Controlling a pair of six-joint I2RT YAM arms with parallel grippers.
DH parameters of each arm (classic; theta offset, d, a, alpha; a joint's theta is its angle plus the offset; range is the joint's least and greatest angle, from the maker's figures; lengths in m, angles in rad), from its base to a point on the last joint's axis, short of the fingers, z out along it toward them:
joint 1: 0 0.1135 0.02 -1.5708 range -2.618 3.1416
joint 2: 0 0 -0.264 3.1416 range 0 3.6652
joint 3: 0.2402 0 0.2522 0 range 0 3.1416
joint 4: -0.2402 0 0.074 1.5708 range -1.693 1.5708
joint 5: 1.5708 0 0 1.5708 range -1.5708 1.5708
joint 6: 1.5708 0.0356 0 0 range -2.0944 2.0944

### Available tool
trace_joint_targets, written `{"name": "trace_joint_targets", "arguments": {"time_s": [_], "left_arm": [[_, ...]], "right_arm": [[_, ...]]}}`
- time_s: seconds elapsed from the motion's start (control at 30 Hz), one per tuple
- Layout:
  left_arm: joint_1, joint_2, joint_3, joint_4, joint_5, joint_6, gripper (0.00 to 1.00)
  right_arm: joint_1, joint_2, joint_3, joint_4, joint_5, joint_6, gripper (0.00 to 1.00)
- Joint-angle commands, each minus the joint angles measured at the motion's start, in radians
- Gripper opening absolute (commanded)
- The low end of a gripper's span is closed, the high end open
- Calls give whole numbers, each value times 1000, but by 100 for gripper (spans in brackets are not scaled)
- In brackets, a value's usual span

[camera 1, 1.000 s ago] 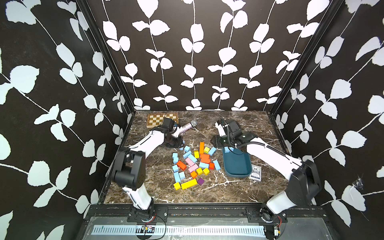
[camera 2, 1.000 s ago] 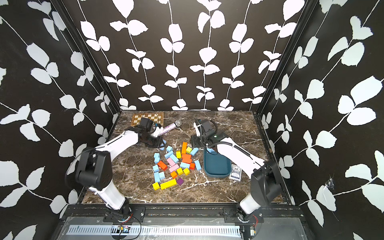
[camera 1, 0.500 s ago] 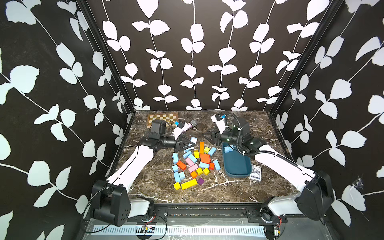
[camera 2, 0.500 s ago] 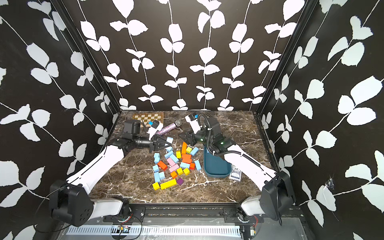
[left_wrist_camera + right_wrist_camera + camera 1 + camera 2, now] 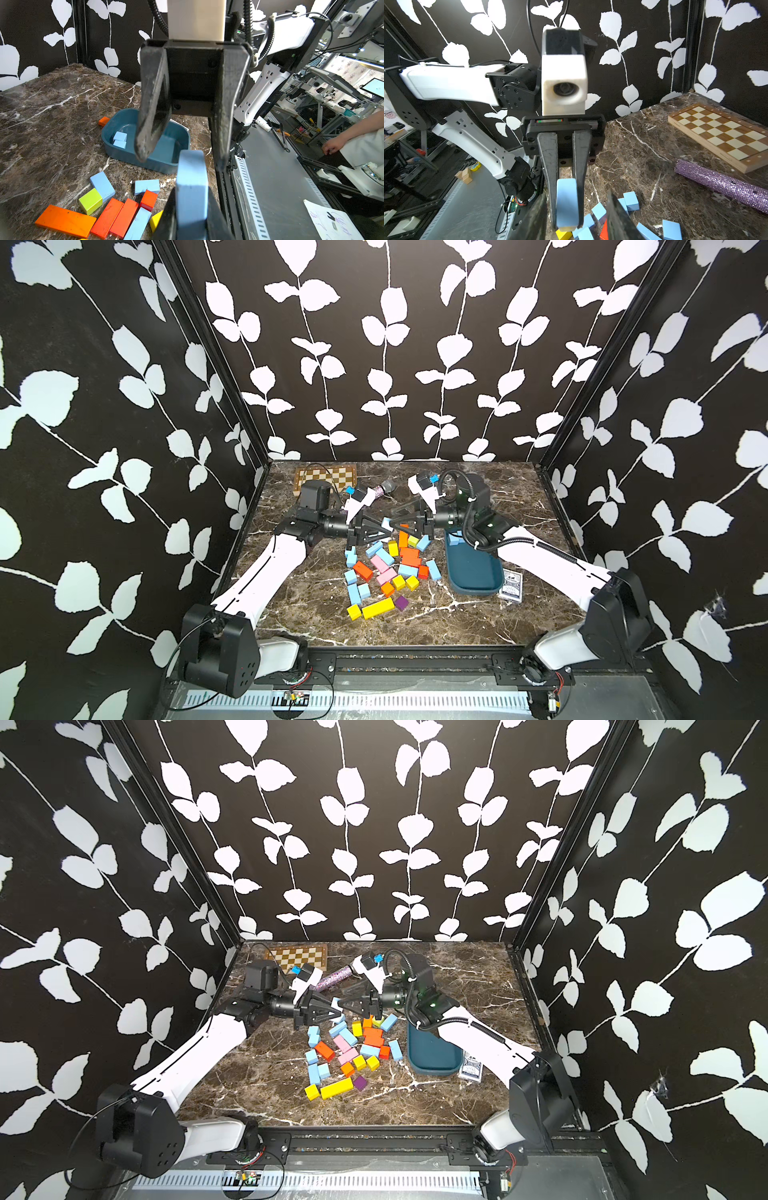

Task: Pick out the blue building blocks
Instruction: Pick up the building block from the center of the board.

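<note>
The left fingers (image 5: pixel 549 166) are pinching a blue block (image 5: pixel 566 203) by its broad faces. Its free end points at the right fingers (image 5: pixel 152 104), which stand spread. That end sits just at their tips and, as far as I can see, touches neither.

Both arms meet above the mixed pile, just beside the teal tray (image 5: pixel 469 574) on the side away from the card deck (image 5: pixel 510 585). I read this as a hand-over so the arm nearer the tray can make the drop.

To do it well, I would push the right fingers further along the free end and square them to the flat faces. They should close firmly before the left fingers let go, because a slip here would send the piece back among the pile.

Many blue blocks (image 5: pixel 354 593) lie loose on the worktop (image 5: pixel 299 593) beside the tray.

The left wrist view looks into the tray and shows two blue pieces (image 5: pixel 120 139) already inside, which the top views barely show. The right wrist view gives the clearest look at the pinch itself. It also shows the chessboard (image 5: pixel 720 133) and the purple glitter roll (image 5: pixel 724 184) well beyond the tray. In both top views the gap between the fingers is too small to judge.
</note>
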Motion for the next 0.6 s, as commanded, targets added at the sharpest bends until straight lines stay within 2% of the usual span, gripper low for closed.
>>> {"name": "trace_joint_targets", "arguments": {"time_s": [0.0, 0.1, 0.23, 0.37, 0.5, 0.57], "left_arm": [[-8, -31, -14, 22, 33, 23, 0], [-8, -30, -14, 24, 33, 20, 0], [-11, -30, -12, 28, 34, 17, 0], [-13, -28, -14, 35, 31, 9, 0], [-14, -28, -14, 37, 18, 3, 0], [-14, -29, -18, 39, -6, -7, 10]], "right_arm": [[12, 19, 46, 3, -72, -36, 43], [13, 31, 55, -7, -78, -35, 37], [14, 41, 65, -15, -93, -32, 26], [16, 51, 73, -35, -113, -27, 24], [18, 57, 73, -50, -117, -19, 0], [15, 52, 69, -63, -94, -21, 0]]}}
